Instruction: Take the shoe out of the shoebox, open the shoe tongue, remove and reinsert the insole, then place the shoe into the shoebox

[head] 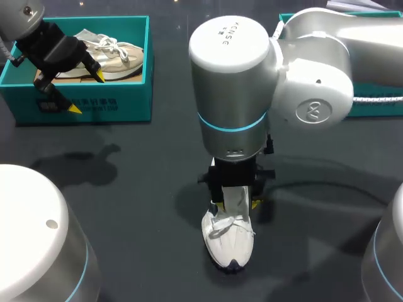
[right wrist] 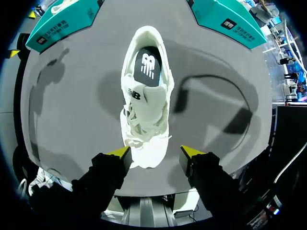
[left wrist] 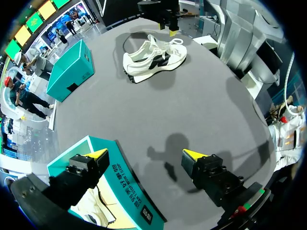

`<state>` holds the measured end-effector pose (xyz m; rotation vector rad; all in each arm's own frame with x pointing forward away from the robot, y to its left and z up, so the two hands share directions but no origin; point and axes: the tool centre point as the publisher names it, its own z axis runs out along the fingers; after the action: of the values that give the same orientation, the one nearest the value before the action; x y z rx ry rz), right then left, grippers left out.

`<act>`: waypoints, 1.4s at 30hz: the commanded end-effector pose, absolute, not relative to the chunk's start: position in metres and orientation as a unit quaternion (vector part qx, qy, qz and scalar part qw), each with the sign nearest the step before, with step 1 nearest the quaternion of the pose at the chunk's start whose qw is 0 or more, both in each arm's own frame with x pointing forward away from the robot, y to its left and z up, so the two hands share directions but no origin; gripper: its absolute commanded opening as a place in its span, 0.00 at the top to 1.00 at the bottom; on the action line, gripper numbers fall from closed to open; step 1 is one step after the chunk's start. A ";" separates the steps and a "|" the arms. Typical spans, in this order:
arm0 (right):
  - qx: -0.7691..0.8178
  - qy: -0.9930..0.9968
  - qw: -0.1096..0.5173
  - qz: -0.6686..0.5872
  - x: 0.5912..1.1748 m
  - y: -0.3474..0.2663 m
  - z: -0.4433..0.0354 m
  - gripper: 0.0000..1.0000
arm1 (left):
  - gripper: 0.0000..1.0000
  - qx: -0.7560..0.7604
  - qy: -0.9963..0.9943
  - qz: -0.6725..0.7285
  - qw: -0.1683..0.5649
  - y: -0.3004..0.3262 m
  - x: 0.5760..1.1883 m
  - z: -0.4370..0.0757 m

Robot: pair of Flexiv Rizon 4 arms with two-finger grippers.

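Observation:
A white shoe (head: 230, 236) lies on the dark table, toe toward the front edge. Its tongue (right wrist: 144, 96) is raised and the black insole (right wrist: 147, 67) shows in the heel. My right gripper (head: 237, 202) hovers straight above this shoe, open. In the right wrist view the toe (right wrist: 146, 151) sits between the fingertips (right wrist: 122, 153) with nothing gripped. My left gripper (head: 87, 92) stands open above the front wall of a teal shoebox (head: 107, 104) at the back left. A beige shoe (head: 110, 56) lies in that box. The left wrist view shows the white shoe (left wrist: 153, 55) far ahead.
A second teal box (head: 378, 107) stands at the back right, partly hidden by my right arm; it also shows in the left wrist view as a teal box (left wrist: 72, 72). Bare dark table lies between the two boxes and around the white shoe.

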<state>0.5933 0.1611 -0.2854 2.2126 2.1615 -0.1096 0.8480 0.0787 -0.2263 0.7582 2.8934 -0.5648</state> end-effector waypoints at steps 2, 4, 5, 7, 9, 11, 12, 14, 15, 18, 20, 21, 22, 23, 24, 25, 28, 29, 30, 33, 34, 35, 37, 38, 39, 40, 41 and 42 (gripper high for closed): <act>0.725 0.688 0.032 -0.022 0.581 0.161 -0.286 0.67 | 0.00 0.249 0.950 -0.184 0.050 0.079 0.847 -0.226; 0.727 0.685 0.033 -0.020 0.579 0.162 -0.285 0.72 | 0.00 0.249 0.950 -0.184 0.050 0.079 0.847 -0.226; 0.727 0.685 0.033 -0.020 0.579 0.162 -0.285 0.72 | 0.00 0.249 0.950 -0.184 0.050 0.079 0.847 -0.226; 0.727 0.686 0.032 -0.020 0.580 0.163 -0.286 0.71 | 0.00 0.249 0.950 -0.184 0.050 0.079 0.847 -0.226; 0.725 0.688 0.029 -0.021 0.583 0.164 -0.289 0.70 | 0.00 0.249 0.950 -0.184 0.050 0.079 0.847 -0.226; 0.722 0.691 0.025 -0.021 0.588 0.165 -0.291 0.69 | 0.00 0.249 0.950 -0.184 0.050 0.079 0.847 -0.226; 0.719 0.694 0.023 -0.020 0.592 0.166 -0.292 0.69 | 0.00 0.249 0.950 -0.184 0.050 0.079 0.847 -0.226; 0.714 0.699 0.023 -0.020 0.598 0.168 -0.294 0.69 | 0.00 0.249 0.950 -0.184 0.050 0.079 0.847 -0.226; 0.712 0.701 0.022 -0.018 0.602 0.168 -0.296 0.70 | 0.00 0.249 0.950 -0.184 0.050 0.079 0.847 -0.226; 0.707 0.707 0.020 -0.018 0.611 0.170 -0.300 0.71 | 0.00 0.249 0.950 -0.184 0.050 0.079 0.847 -0.226; 0.699 0.715 0.015 -0.015 0.616 0.174 -0.302 0.72 | 0.00 0.249 0.950 -0.184 0.050 0.079 0.847 -0.226; 0.697 0.717 0.013 -0.014 0.619 0.175 -0.304 0.72 | 0.00 0.249 0.950 -0.184 0.050 0.079 0.847 -0.226; 0.694 0.720 0.009 -0.013 0.621 0.175 -0.306 0.72 | 0.00 0.249 0.950 -0.184 0.050 0.079 0.847 -0.226; 0.692 0.722 0.006 -0.012 0.624 0.176 -0.307 0.72 | 0.00 0.249 0.950 -0.184 0.050 0.079 0.847 -0.226; 0.689 0.724 0.003 -0.011 0.627 0.176 -0.309 0.73 | 0.00 0.249 0.950 -0.184 0.050 0.079 0.847 -0.226; 0.686 0.727 -0.002 -0.009 0.630 0.177 -0.311 0.73 | 0.00 0.249 0.950 -0.184 0.050 0.079 0.847 -0.226; 0.682 0.731 -0.018 -0.008 0.642 0.175 -0.320 0.75 | 0.00 0.249 0.950 -0.184 0.050 0.079 0.847 -0.226; 0.681 0.732 -0.023 -0.008 0.645 0.174 -0.323 0.75 | 0.00 0.249 0.950 -0.184 0.050 0.079 0.847 -0.226; 0.681 0.732 -0.030 -0.008 0.649 0.172 -0.327 0.75 | 0.00 0.249 0.950 -0.184 0.050 0.079 0.847 -0.226; 0.682 0.730 -0.050 -0.007 0.659 0.165 -0.336 0.77 | 0.00 0.249 0.950 -0.184 0.050 0.079 0.847 -0.226; 0.682 0.729 -0.055 -0.005 0.661 0.163 -0.339 0.78 | 0.00 0.249 0.950 -0.184 0.050 0.079 0.847 -0.226; 0.683 0.728 -0.060 -0.006 0.664 0.161 -0.341 0.78 | 0.00 0.249 0.950 -0.184 0.050 0.079 0.847 -0.226; 0.683 0.728 -0.065 -0.006 0.667 0.159 -0.343 0.80 | 0.00 0.249 0.950 -0.184 0.050 0.079 0.847 -0.226; 0.683 0.727 -0.065 -0.008 0.667 0.158 -0.343 0.80 | 0.00 0.249 0.950 -0.184 0.050 0.079 0.847 -0.226; 0.684 0.727 -0.061 -0.008 0.665 0.158 -0.339 0.79 | 0.00 0.249 0.950 -0.184 0.050 0.079 0.847 -0.226; 0.684 0.728 -0.054 -0.006 0.663 0.158 -0.335 0.79 | 0.00 0.249 0.950 -0.184 0.050 0.079 0.847 -0.226; 0.685 0.727 -0.046 -0.004 0.660 0.158 -0.331 0.79 | 0.00 0.249 0.950 -0.184 0.050 0.079 0.847 -0.226; 0.685 0.727 -0.039 -0.002 0.658 0.158 -0.327 0.78 | 0.00 0.249 0.950 -0.184 0.050 0.079 0.847 -0.226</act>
<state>0.6682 0.1631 -0.3396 2.2247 2.3734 -0.0463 0.8480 0.0787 -0.2263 0.7582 2.8934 -0.5648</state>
